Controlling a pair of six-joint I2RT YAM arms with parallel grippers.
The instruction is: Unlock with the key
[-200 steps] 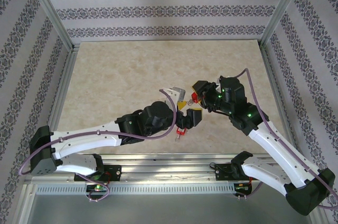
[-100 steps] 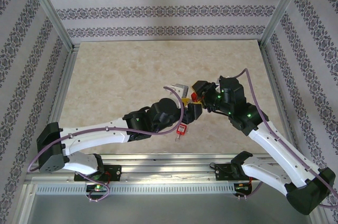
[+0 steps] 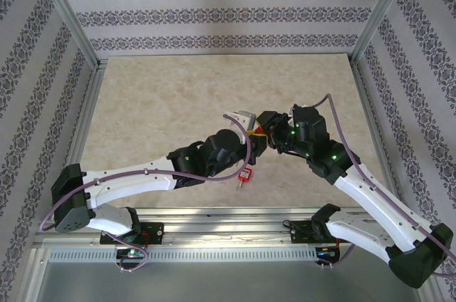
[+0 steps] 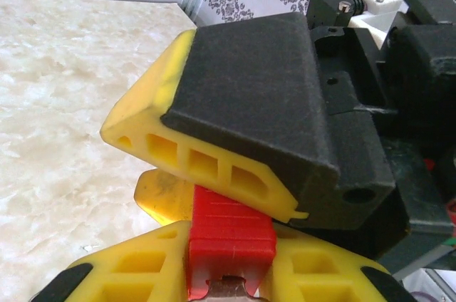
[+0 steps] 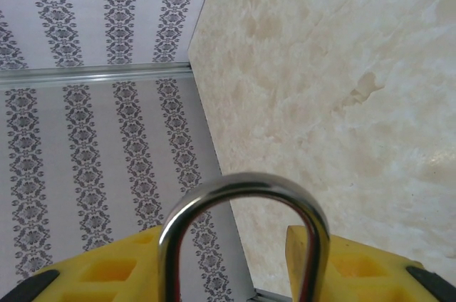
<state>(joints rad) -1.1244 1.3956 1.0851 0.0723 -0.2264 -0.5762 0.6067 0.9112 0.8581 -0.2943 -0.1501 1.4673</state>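
Item: key (image 4: 161, 199), which I cannot make out for sure. The rounded yellow piece against the red padlock (image 4: 231, 227) is a fingertip (image 4: 242, 95) of my right gripper (image 5: 229, 259). Left gripper (image 3: 253, 144): fingers set narrow either side of that red body; whether they clamp it I cannot tell. Right gripper: narrow, shackle (image 5: 242, 182) upright between its fingers, so I judge it holds the padlock. Handling, judged: light, rigid, prone to swivel; grip the head's flat faces, blade free. Spare padlock (image 3: 246, 176) lies on the table (image 3: 164, 95) nearby.
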